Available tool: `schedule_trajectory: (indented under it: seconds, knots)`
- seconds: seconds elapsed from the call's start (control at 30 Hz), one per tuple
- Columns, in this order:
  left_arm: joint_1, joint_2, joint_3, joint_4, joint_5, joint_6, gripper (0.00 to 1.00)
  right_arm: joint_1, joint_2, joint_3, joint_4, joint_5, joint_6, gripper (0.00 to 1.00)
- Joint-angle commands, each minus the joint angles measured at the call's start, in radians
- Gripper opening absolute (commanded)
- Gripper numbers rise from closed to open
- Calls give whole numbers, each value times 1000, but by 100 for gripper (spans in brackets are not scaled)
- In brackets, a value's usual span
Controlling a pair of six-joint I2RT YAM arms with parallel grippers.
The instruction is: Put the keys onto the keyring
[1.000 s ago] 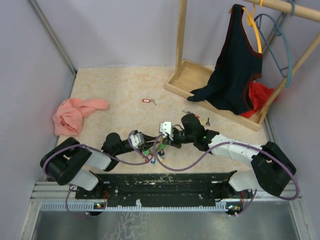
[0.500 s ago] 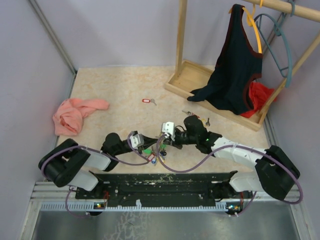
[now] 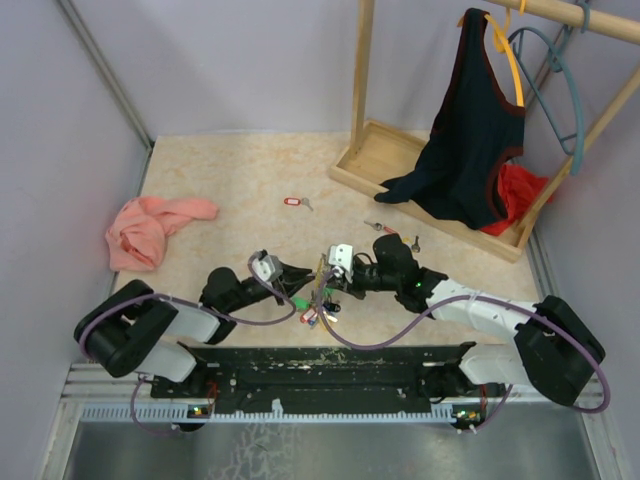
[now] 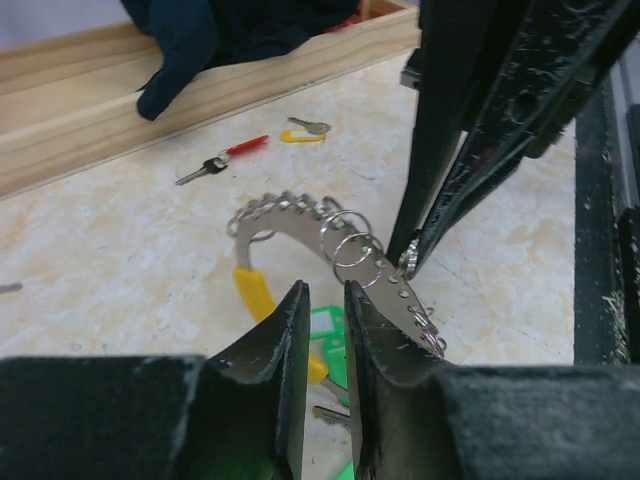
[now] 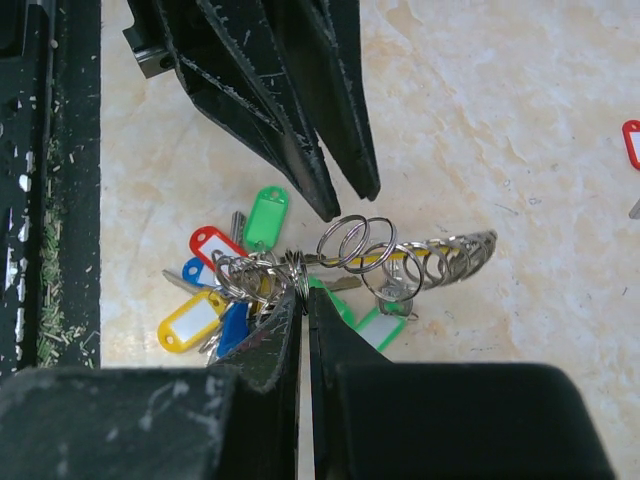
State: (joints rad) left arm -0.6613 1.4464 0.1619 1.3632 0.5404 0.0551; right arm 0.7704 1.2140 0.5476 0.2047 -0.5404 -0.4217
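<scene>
Left arm (image 3: 225, 290) drawn leftward, right arm (image 3: 455, 298) and keyring (image 5: 455, 243) shifted rightward

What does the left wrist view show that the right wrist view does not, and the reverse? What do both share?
Only the left wrist view: the wooden rack base, the dark garment draped on it, and near it a red-tagged key and a yellow-tagged key. Only the right wrist view: the bunch's red tag and blue tag, and a loose red tag at the frame's right edge. Both: the keyring with its small split rings, pinched by the right claw, with the left claw close by.
</scene>
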Motion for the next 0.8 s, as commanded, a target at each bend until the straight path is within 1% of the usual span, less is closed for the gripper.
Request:
schedule_trajectory:
  seconds: [0.0, 0.07, 0.17, 0.23, 0.3, 0.4, 0.47, 0.53, 0.67, 0.77]
  knots:
    - [6, -47, -22, -13, -123, -86, 27, 6, -34, 11, 103, -26, 17, 0]
    - [6, -74, -29, -46, -137, -91, 27, 6, -32, 13, 104, -24, 17, 0]
    - [6, -114, -52, -57, -86, -58, 27, 6, -28, 14, 99, -24, 16, 0]
    - [6, -122, -63, -56, 31, -18, 26, 6, -27, 13, 100, -26, 15, 0]
    - [5, -107, -59, -45, 115, -6, 26, 6, -24, 11, 105, -27, 15, 0]
    - [5, -53, -64, 69, 184, -17, 27, 6, -22, 13, 103, -31, 14, 0]
    - [5, -4, -63, 164, 208, -40, 27, 5, -24, 12, 101, -35, 13, 0]
    - [5, 36, -49, 211, 229, -65, 26, 6, -23, 13, 99, -36, 11, 0]
    - [6, 77, -23, 235, 235, -87, 27, 6, -24, 14, 93, -38, 8, 0]
    - [5, 80, -10, 209, 209, -84, 30, 6, -24, 15, 94, -42, 8, 0]
